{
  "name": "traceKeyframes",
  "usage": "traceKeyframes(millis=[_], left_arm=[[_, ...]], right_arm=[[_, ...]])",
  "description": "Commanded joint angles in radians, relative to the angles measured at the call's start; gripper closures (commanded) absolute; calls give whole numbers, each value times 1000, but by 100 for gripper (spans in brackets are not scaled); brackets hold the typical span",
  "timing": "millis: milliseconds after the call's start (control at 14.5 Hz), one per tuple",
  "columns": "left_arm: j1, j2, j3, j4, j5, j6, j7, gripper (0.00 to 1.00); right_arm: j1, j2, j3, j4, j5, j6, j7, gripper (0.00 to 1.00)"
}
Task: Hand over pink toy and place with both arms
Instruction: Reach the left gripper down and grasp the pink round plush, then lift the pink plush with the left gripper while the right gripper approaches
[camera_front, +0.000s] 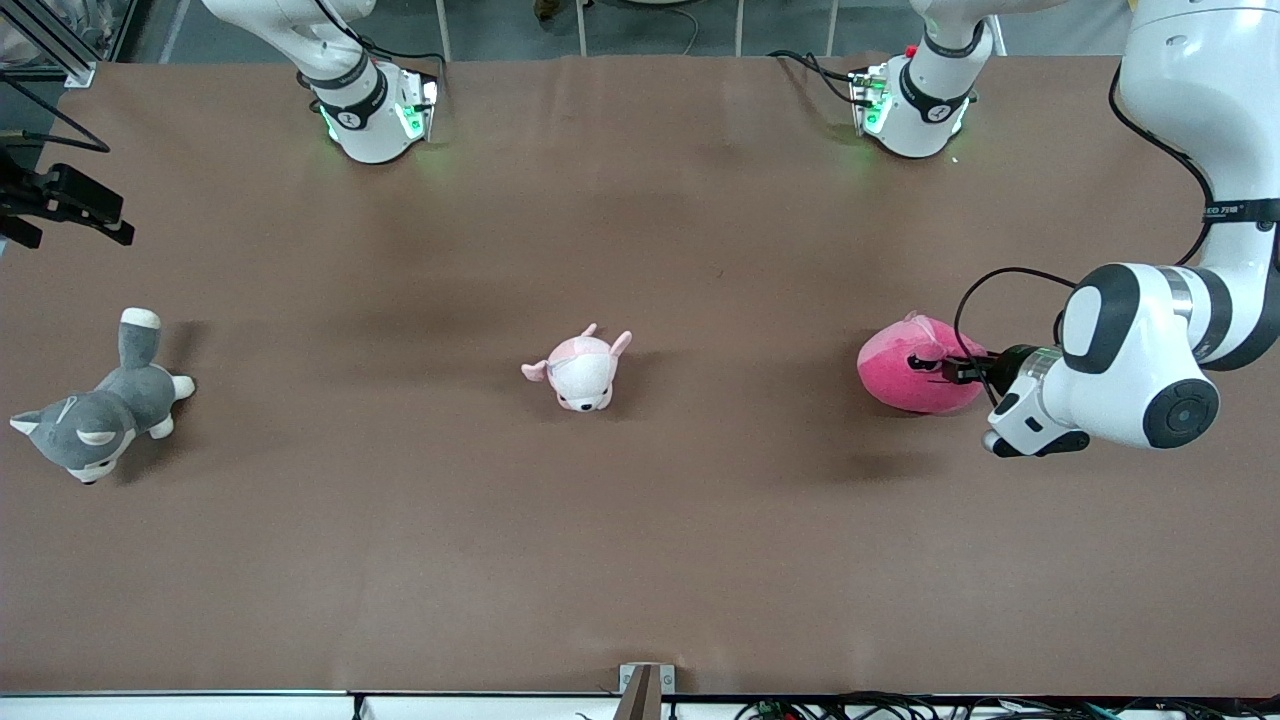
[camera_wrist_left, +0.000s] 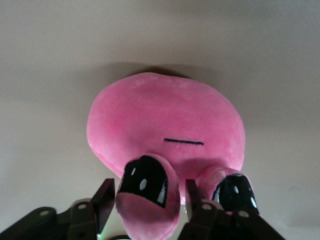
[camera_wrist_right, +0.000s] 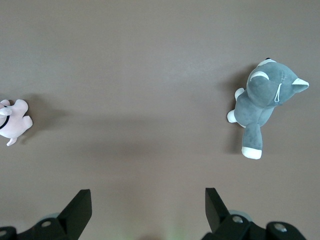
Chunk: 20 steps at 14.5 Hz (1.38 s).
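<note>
Currently, the pink toy (camera_front: 915, 378) lies on the table (camera_front: 640, 550) toward the left arm's end, roughly level with the other two plush toys in distance from the front camera. In the left wrist view the pink toy (camera_wrist_left: 167, 137) shows a thin dark mouth line and two dark glossy eyes on protruding lobes.

The left tool (camera_front: 945, 368) is at the toy, on the side facing the left arm's end of the table. In the left wrist view the left tool (camera_wrist_left: 147, 202) has its two fingers (camera_wrist_left: 104, 199) set on either side of one eye lobe, and the plush fills the gap between them; the tool is closing on that lobe. The toy's body rests on the table. The left arm (camera_front: 1140, 370) reaches in low from the table's edge.

The pale pink-and-white plush (camera_front: 582, 371) lies near the table's middle, well apart from the pink toy. The grey-and-white plush dog (camera_front: 105, 410) lies toward the right arm's end.

The right tool (camera_wrist_right: 147, 212) is released, its fingers spread wide with nothing between them. It hangs over bare table between the grey-and-white plush dog (camera_wrist_right: 265, 107) and the pale pink-and-white plush (camera_wrist_right: 12, 121). The right arm (camera_front: 350, 80) waits.
</note>
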Motion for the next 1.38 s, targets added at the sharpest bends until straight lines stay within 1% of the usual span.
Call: traceKeyframes(millis=[0, 69, 138, 207, 345, 483, 552, 621, 690, 759, 828, 897, 966, 1103, 1241, 1310], left_arm=[[2, -21, 0, -31, -14, -6, -7, 52], [3, -24, 0, -35, -14, -6, -7, 61], [3, -25, -1, -35, -14, -8, -7, 75], [5, -32, -9, -34, -14, -12, -7, 84], [6, -48, -24, -29, -14, -15, -7, 99], [5, -76, -42, -17, -18, -22, -7, 100], [5, -88, -47, 3, -26, -32, -13, 100], [3, -90, -49, 35, -32, -54, -31, 100], [3, -90, -52, 73, -44, -90, -45, 100], [3, -90, -61, 122, -72, -129, -57, 100], [0, -90, -63, 165, -95, -161, -79, 100], [-2, -90, -72, 201, -119, -198, -115, 100], [-2, -90, -99, 231, -138, -230, -169, 100], [-3, -107, -195, 265, -141, -244, -339, 100], [-5, -119, -301, 294, -141, -244, -497, 100], [-5, -119, -366, 317, -141, -244, -577, 100]], right_arm=[[-5, -24, 0, -16, 9, 1, -16, 0], [-3, -23, 2, -15, 3, 1, -14, 0], [-3, -23, 2, -9, 0, 1, -14, 0], [-8, -20, 0, -7, 1, 1, -8, 0], [-18, 2, -1, -3, -5, 11, -8, 0], [-55, 29, 0, -3, 9, 27, -5, 0], [-57, 74, 0, -1, 12, 30, -7, 0], [-58, 107, 0, 11, 10, 31, -17, 0], [-64, 121, 0, 20, 4, 37, -21, 0], [-72, 137, 0, 20, 6, 69, -21, 0], [-71, 189, 0, 20, 3, 83, -21, 0], [-72, 215, 0, 23, 6, 89, -21, 0], [-71, 215, 0, 22, 4, 92, -21, 0], [-63, 215, 0, 17, 16, 80, 7, 0], [-55, 215, 6, 16, 36, 73, 130, 0], [-46, 215, 6, 16, 70, 70, 219, 0]])
